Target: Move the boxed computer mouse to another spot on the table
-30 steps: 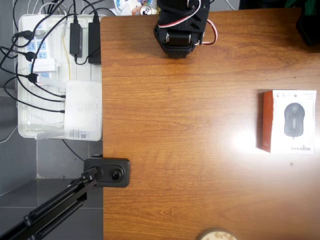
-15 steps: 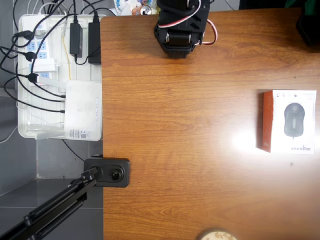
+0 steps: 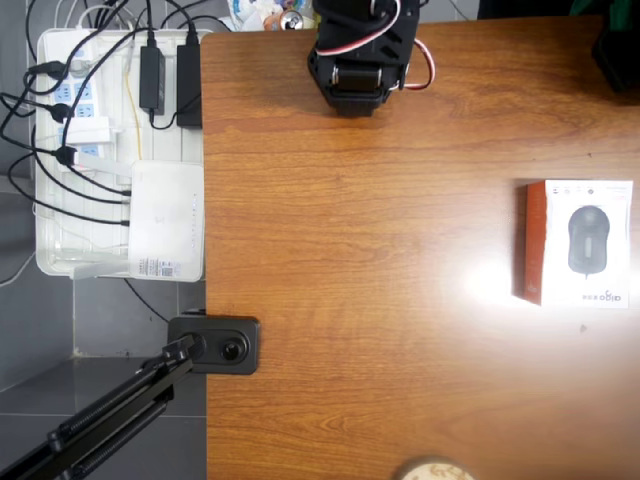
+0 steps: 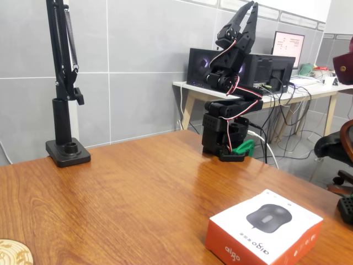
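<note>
The boxed computer mouse (image 3: 580, 243) lies flat near the right edge of the table (image 3: 350, 300) in the overhead view. In the fixed view the box (image 4: 265, 227) sits at the front right, its orange-red side facing the camera. The black arm (image 3: 360, 55) stands folded at the table's far edge, well away from the box. My gripper (image 4: 251, 10) points straight up above the arm's base, its fingers together and holding nothing.
A white tray (image 3: 60, 150) with power strips, cables and a white router box (image 3: 167, 220) sits off the table's left edge. A black stand clamp (image 3: 215, 343) grips that edge. A round coaster (image 3: 433, 470) lies at the front edge.
</note>
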You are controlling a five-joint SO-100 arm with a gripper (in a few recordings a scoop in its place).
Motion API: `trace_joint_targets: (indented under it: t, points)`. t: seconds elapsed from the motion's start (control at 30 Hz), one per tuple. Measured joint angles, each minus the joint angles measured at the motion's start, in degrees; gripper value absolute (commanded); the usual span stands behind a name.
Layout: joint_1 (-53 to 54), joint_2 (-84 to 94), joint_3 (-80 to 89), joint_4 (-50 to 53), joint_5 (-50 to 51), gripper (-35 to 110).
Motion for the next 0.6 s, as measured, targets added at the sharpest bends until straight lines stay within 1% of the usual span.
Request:
trace_joint_targets:
  t: [0.3,0.43,0.47,0.53,0.6]
  points:
    - [0.00,0.00,0.00,0.00,-0.09,0]
    - [0.00,0.00,0.00,0.00,-3.43,7]
    - [0.00,0.00,0.00,0.00,-3.60,7]
    - [0.18,0.00,0.00,0.00,-3.60,1]
    - [0.97,0.00,0.00,0.00,-2.29,0]
